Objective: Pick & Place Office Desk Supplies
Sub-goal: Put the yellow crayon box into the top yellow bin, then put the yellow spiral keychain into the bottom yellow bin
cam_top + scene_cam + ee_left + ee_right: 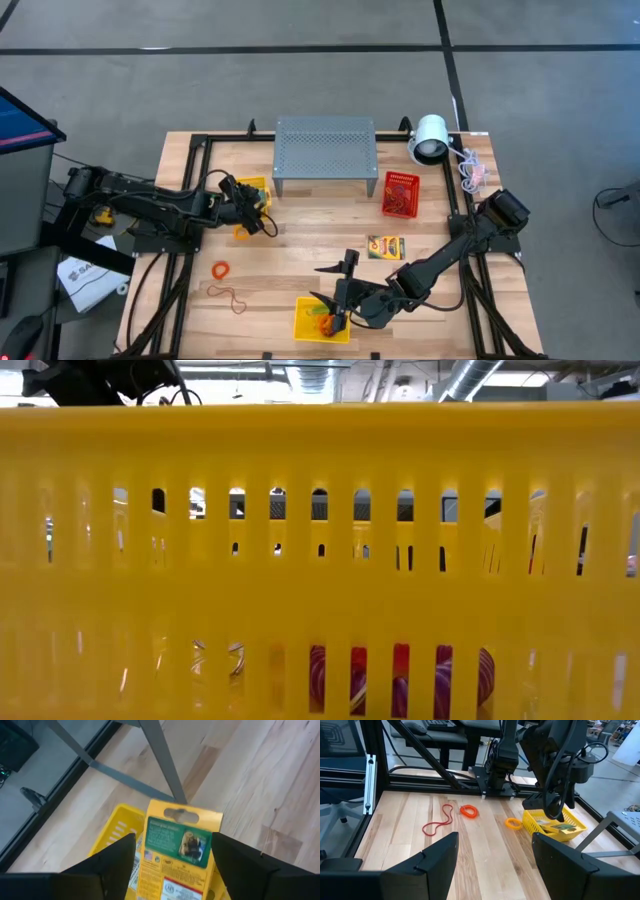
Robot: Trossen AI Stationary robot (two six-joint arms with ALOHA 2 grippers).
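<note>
My left gripper (258, 212) (174, 837) hangs open over a yellow basket (252, 186) (112, 827) by the grey stand's left leg. A yellow-and-green crayon box (180, 845) lies below, between its fingers, with a gap showing at one side. Another crayon box (386, 246) lies flat on the table. My right gripper (335, 302) (495, 837) is open above a second yellow basket (305, 330) at the near edge, which holds coloured rubber bands (400, 675). An orange band (220, 269) (468, 811) and a red loop (230, 295) (437, 822) lie on the wood.
The grey perforated stand (325, 150) sits at the far middle, with a white lamp (430, 138) to its right and a red basket (400, 193) in front of that. The near yellow basket's wall (320, 510) fills the low view. Bare wood lies between the two arms.
</note>
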